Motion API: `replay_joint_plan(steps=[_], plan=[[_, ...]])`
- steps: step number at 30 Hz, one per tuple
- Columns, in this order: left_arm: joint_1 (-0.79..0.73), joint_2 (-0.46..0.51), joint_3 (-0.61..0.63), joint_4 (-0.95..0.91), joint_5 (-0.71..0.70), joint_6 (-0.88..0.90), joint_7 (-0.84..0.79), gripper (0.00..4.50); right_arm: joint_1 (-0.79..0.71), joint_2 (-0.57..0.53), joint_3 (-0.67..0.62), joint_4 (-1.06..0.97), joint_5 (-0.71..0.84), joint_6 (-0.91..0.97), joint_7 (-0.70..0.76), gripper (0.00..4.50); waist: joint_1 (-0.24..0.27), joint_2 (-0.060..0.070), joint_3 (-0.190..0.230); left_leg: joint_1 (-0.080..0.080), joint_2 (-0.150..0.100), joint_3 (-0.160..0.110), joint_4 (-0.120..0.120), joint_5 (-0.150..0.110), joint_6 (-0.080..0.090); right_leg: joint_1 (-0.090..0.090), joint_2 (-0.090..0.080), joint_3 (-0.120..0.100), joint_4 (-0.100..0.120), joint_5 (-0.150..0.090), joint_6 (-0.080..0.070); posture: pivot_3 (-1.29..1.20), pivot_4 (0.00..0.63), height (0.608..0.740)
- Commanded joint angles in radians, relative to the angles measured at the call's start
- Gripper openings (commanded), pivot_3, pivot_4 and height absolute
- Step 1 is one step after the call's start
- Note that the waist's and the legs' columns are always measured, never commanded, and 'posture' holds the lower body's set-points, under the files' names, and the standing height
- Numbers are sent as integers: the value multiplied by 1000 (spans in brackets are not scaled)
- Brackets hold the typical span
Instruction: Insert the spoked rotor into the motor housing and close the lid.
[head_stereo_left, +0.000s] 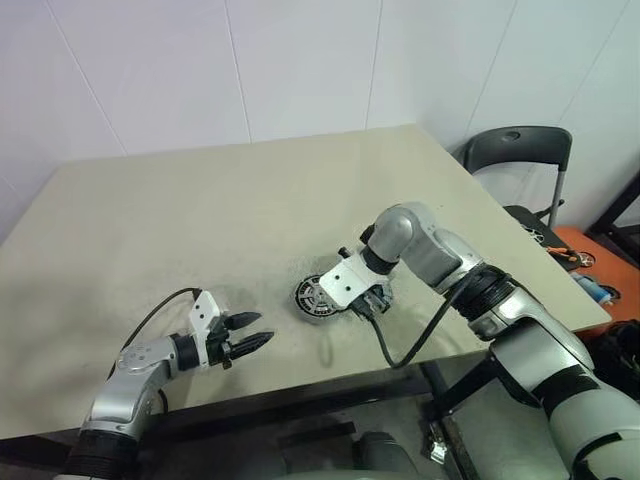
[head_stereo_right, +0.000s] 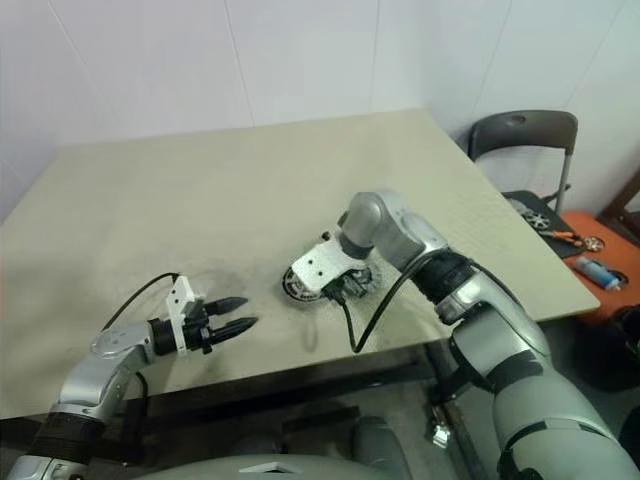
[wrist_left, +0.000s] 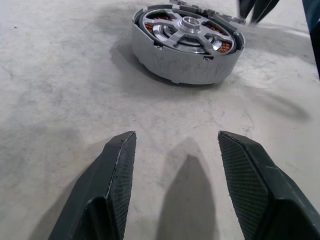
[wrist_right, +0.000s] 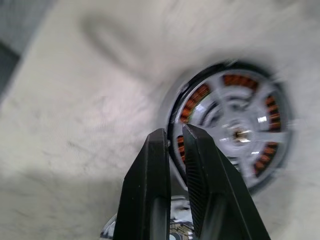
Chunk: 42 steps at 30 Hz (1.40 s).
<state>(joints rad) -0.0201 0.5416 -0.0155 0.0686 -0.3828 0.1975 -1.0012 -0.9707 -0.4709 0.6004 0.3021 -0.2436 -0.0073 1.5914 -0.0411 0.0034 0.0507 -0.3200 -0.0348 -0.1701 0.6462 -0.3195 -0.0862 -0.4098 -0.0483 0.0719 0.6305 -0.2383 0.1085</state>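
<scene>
Left wrist view looks along the left hand, whose 2 black fingers stand well apart with bare bench between them and nothing held. Ahead of them, apart from the fingertips, the motor housing sits flat on the bench. The spoked rotor already lies inside it: silver spokes and hub show at the top, with copper-brown windings visible in the gaps between the spokes.

From the left eye view, the left hand hovers low near the front edge of the bench, pointing toward the housing, which lies near the middle of the front half. The right hand hangs over the housing's right side, pointing steeply down.

Right wrist view shows the right hand with its 2 fingers nearly pressed together, only a thin slit between them, gripping nothing. Their tips hang over the rim of the housing. A grey metal piece, apparently the lid, peeks out beneath the fingers just beside the housing; whether it touches the housing I cannot tell.

A dark chair stands off the bench's right side.
</scene>
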Motion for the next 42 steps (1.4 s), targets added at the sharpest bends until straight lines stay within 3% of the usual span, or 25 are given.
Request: replay_joint_plan(steps=[1, 4, 9, 13, 15, 22, 25, 33, 38, 42], plan=[[-53, 28, 41, -36, -33, 40, -9, 2788, -33, -26, -103, -67, 59, 107, -27, 531, 3, 0, 0, 0, 0, 0, 0, 0, 0, 0, 0, 0, 0, 0, 0, 0, 0, 740], [-79, 37, 44, -39, -45, 61, -21, 2788, -3, -55, -174, -126, 93, 206, -74, 531, 4, 0, 0, 0, 0, 0, 1, 0, 0, 1, 0, 0, 0, 0, 0, 0, 0, 740], [-141, 30, 72, -27, -81, 92, -20, 2788, 146, -52, -389, -262, 187, 478, -296, 531, 9, -1, 0, -1, 0, 0, 0, 0, 0, 0, 0, 0, -1, 0, 0, 0, 0, 740], [-221, 34, 113, -55, -156, 207, 7, 2788, 291, 48, -702, -377, 316, 844, -577, 358, 24, -1, 0, -1, 0, 0, 0, 0, 0, 0, 0, 0, 0, 0, 0, 0, 0, 740], [-248, 40, 124, -53, -178, 247, 8, 2788, 340, 93, -777, -457, 372, 948, -650, 24, 27, 0, 0, -1, 0, 0, 0, 0, 0, 0, 0, 0, 0, 0, 0, 0, 0, 740], [-390, 49, 152, -26, -288, 440, 1, 2788, 550, 295, -1019, -685, 562, 1270, -873, 24, 26, -1, 0, -1, 0, 0, 0, 0, 0, 0, 1, 0, -1, 0, 1, 0, 0, 740], [-399, 50, 132, -26, -277, 451, -11, 2788, 552, 313, -1047, -695, 591, 1298, -943, 24, 19, 2, 1, 0, 0, 3, 1, 0, 0, 0, 0, 2, -1, 0, 1, 0, 0, 740], [-380, 41, 108, -75, -283, 497, -15, 2788, 655, 260, -1154, -779, 807, 1489, -918, 24, 22, 2, 1, 0, 0, 2, 0, 0, 1, 0, 1, 2, -2, -1, 2, 0, 0, 740], [-373, 46, 105, -76, -276, 500, -21, 2788, 880, 217, -1084, -820, 844, 1460, -932, 24, 25, 2, 1, -1, 0, 3, -1, -1, 2, 1, 1, 2, -3, -4, 6, 0, 0, 740], [-392, 48, 104, -55, -266, 495, -26, 2788, 955, 224, -1036, -822, 838, 1379, -979, 24, 16, 2, 1, 0, 0, 4, 0, -1, 2, 1, 1, 3, -2, -4, 6, 0, 0, 740]])
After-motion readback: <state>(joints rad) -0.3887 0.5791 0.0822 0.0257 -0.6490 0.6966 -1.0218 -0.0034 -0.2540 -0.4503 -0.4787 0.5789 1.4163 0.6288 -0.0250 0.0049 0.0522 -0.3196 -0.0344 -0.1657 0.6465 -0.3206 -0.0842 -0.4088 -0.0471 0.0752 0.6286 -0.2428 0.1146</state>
